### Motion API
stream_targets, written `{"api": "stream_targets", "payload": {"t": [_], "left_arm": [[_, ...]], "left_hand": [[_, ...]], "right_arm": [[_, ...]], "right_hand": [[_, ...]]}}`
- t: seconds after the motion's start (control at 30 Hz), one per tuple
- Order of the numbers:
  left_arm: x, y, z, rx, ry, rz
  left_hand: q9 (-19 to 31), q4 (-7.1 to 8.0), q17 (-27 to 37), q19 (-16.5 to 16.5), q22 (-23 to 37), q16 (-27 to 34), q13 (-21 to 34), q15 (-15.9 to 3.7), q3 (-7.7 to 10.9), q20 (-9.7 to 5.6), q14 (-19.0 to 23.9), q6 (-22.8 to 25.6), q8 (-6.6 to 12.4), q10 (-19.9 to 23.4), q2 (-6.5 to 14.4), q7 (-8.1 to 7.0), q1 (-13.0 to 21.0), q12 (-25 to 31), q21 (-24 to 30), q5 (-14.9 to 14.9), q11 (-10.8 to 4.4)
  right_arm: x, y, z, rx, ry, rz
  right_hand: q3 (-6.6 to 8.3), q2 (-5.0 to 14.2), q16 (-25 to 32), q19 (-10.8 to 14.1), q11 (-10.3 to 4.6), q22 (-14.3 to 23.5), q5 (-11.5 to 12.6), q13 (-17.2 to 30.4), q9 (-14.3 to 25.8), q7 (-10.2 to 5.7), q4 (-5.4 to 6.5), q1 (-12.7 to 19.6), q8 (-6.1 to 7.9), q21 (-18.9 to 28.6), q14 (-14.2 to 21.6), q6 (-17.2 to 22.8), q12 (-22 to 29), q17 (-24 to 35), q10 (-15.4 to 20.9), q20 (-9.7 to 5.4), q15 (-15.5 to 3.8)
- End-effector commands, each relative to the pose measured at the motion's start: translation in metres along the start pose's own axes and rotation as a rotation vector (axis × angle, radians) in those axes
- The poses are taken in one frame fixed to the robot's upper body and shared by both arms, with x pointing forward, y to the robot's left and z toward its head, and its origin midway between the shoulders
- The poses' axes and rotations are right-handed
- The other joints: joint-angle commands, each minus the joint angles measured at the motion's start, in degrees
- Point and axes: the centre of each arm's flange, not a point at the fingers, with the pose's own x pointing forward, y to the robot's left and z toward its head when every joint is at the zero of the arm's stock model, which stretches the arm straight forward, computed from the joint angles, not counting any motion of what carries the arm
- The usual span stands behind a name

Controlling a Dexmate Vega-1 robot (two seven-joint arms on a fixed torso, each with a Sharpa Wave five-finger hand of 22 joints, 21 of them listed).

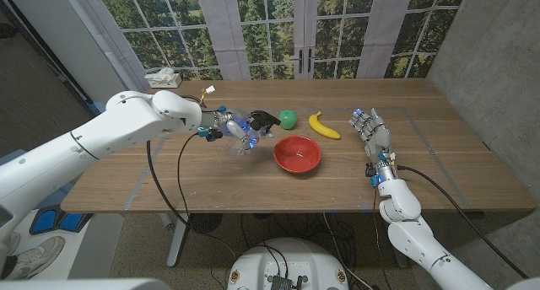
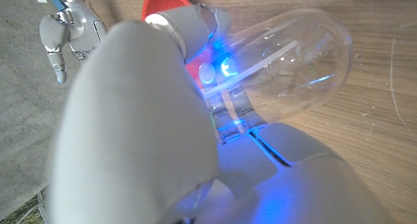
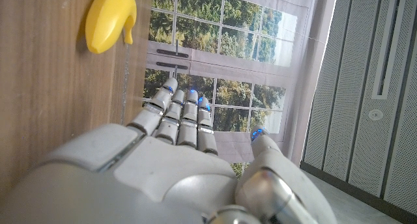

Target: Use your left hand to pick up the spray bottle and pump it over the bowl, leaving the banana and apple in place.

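My left hand (image 1: 218, 124) grips a clear spray bottle (image 1: 245, 135) with a black pump head (image 1: 264, 120), held tilted above the table just left of the red bowl (image 1: 297, 153). In the left wrist view the clear bottle (image 2: 287, 61) lies against my left hand (image 2: 150, 133), with the red bowl (image 2: 166, 2) beyond it. A green apple (image 1: 288, 118) sits behind the bowl and a yellow banana (image 1: 323, 126) lies to its right. My right hand (image 1: 374, 135) is held open above the table near its right side, fingers straight. The right wrist view shows that hand (image 3: 176, 159) and the banana (image 3: 109, 19).
A white tissue box (image 1: 162, 77) sits at the table's far left corner. Black cables (image 1: 169, 189) hang from my left arm over the front edge. Windows stand behind the table (image 1: 211, 185). My right hand (image 2: 65, 35) appears small in the left wrist view.
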Motion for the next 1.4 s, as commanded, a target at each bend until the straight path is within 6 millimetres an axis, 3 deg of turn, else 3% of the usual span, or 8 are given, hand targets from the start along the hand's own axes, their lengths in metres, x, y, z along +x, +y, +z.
{"api": "stream_targets", "payload": {"t": [0.03, 0.3, 0.43, 0.6, 0.67, 0.93, 1.3, 1.4], "left_arm": [[-0.001, -0.007, 0.006, 0.0, 0.02, 0.032], [0.001, -0.011, 0.006, -0.044, 0.015, 0.088], [0.001, -0.012, 0.005, -0.093, 0.022, 0.13], [0.002, -0.011, 0.005, -0.104, 0.048, 0.139], [0.002, -0.012, 0.004, -0.126, 0.043, 0.153], [0.006, -0.009, 0.004, -0.124, 0.047, 0.13], [0.011, -0.008, 0.006, -0.127, 0.045, 0.113], [0.012, -0.008, 0.007, -0.121, 0.041, 0.114]], "left_hand": [[0.1, 4.88, -0.1, 0.0, 1.7, 0.3, 0.0, -8.77, 8.72, 0.28, 0.8, -0.3, -0.38, 0.6, 12.0, -0.22, 11.8, 0.4, 8.3, 0.1, 0.08], [0.4, 4.88, -0.4, 0.1, 1.4, 0.5, 0.7, -8.37, 8.91, 0.47, 1.3, 2.9, 0.86, 1.9, 12.1, -0.13, 11.8, 1.7, 8.3, -0.1, -0.48], [1.3, 4.85, -0.2, 0.0, 1.7, 1.2, 1.6, -8.04, 9.26, 0.86, 2.1, 8.2, 3.42, 2.9, 12.0, 2.17, 11.8, 3.0, 8.6, -0.4, -1.4], [5.2, 4.78, -0.2, 0.6, 2.2, 1.5, 2.7, -8.08, 9.79, 0.85, 3.2, 9.3, 6.58, 4.3, 11.5, 5.28, 11.9, 4.5, 8.8, -0.8, -1.01], [8.6, 4.79, -0.3, 1.0, 2.3, 1.7, 3.2, -8.01, 10.21, 0.67, 4.0, 10.2, 9.35, 4.9, 11.2, 5.96, 11.9, 5.1, 8.7, -1.0, -0.94], [36.6, 4.85, 0.6, 1.5, 2.6, 2.0, 3.3, -8.22, 12.41, 0.48, 4.7, 9.7, 28.82, 7.6, 10.5, 7.31, 11.8, 6.3, 8.7, -2.4, -1.55], [37.6, 4.81, 0.9, 1.7, 2.7, 2.2, 3.5, -7.94, 12.78, 0.62, 4.8, 9.7, 30.0, 8.0, 10.3, 7.29, 11.8, 6.8, 8.9, -2.7, -1.75], [33.3, 4.8, 1.0, 1.8, 2.8, 2.4, 4.2, -7.77, 13.01, 0.6, 5.0, 7.2, 26.65, 7.2, 10.1, 6.89, 11.8, 7.0, 8.9, -2.7, -1.33]], "right_arm": [[-0.005, -0.003, 0.0, 0.005, -0.003, -0.007], [-0.008, -0.004, -0.001, 0.008, 0.0, -0.011], [-0.009, -0.005, -0.002, 0.006, 0.003, -0.013], [-0.011, -0.006, -0.002, 0.007, 0.005, -0.024], [-0.011, -0.007, -0.003, 0.009, 0.007, -0.023], [-0.01, -0.008, -0.002, 0.002, 0.01, -0.032], [-0.01, -0.01, -0.004, 0.012, 0.008, -0.038], [-0.011, -0.011, -0.004, 0.012, 0.007, -0.043]], "right_hand": [[0.37, 0.25, 0.0, 0.4, -0.01, 0.1, 0.4, 0.2, 0.3, 0.18, 0.11, -0.1, -0.03, -0.2, 0.4, 0.6, -0.2, 0.1, 0.3, -0.19, -0.14], [0.38, 0.25, -0.1, 0.5, 0.03, 0.1, 0.4, 0.2, 0.3, 0.27, 0.1, -0.1, -0.02, -0.5, 0.4, 0.6, -0.2, 0.1, 0.4, -0.22, -0.09], [0.38, 0.26, -0.1, 0.5, 0.02, 0.1, 0.4, 0.2, 0.3, 0.27, 0.11, -0.1, -0.02, -0.6, 0.4, 0.7, -0.2, 0.1, 0.3, -0.23, -0.18], [0.36, 0.27, -0.1, 0.6, -0.03, 0.1, 0.4, 0.2, 0.3, 0.39, 0.15, -0.2, 0.03, -0.7, 0.5, 0.8, -0.2, 0.1, 0.4, -0.2, -0.14], [0.36, 0.27, -0.1, 0.6, 0.04, 0.1, 0.4, 0.2, 0.3, 0.41, 0.17, -0.2, 0.03, -0.8, 0.5, 0.8, -0.2, 0.1, 0.4, -0.2, -0.07], [0.29, 0.24, -0.1, 0.7, 0.13, 0.2, 0.4, 0.2, 0.3, 0.56, 0.28, -0.4, 0.04, -1.0, 0.5, 0.9, -0.2, 0.1, 0.4, -0.19, -0.15], [0.27, 0.24, -0.2, 0.8, 0.08, 0.2, 0.4, 0.2, 0.3, 0.6, 0.32, -0.5, 0.02, -1.2, 0.5, 0.9, -0.2, 0.1, 0.5, -0.2, -0.02], [0.27, 0.22, -0.2, 0.8, 0.11, 0.2, 0.4, 0.2, 0.3, 0.62, 0.33, -0.5, 0.02, -1.3, 0.5, 0.9, -0.3, 0.1, 0.4, -0.17, -0.14]]}}
